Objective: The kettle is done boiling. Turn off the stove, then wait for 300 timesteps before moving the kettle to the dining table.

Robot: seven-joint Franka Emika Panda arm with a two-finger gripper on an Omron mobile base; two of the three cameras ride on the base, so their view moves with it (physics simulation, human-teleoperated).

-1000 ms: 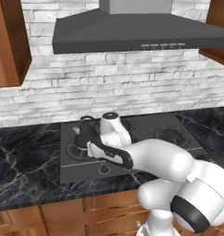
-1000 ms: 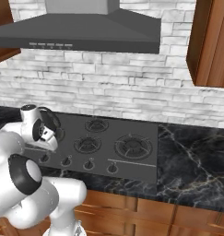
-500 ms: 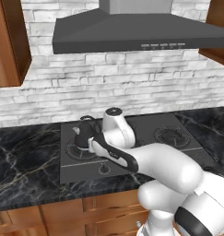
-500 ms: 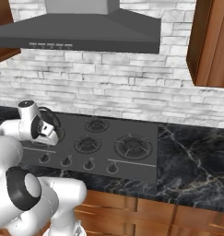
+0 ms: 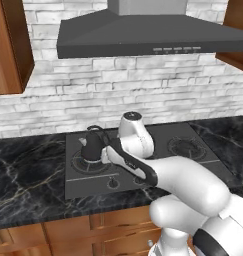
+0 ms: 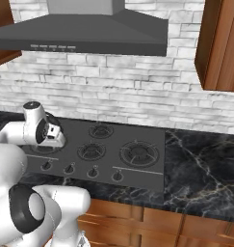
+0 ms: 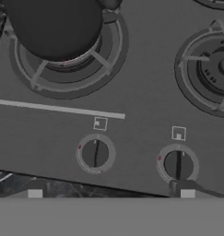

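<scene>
1. Kettle [image 5: 92, 145] sits on the front left burner of the stove [image 5: 158, 145], dark dome, thick black handle curving down its right side, spout poking out to the left.
2. From the hand camera, the kettle [image 7: 53, 25] is right there on its burner grate, and two round knobs lie below it: one [image 7: 95, 153] just under that burner, another [image 7: 178, 164] off to its right.
3. The hand [image 7: 111, 193] hangs over the stove's front edge with its fingertips spread wide, released, grasping nothing, one tip near the right knob.
4. The white arm reaches in low over the black marble bench [image 5: 28, 170], wrist right beside the kettle.
5. Grey range hood [image 6: 84, 36] overhead, white brick behind.
</scene>
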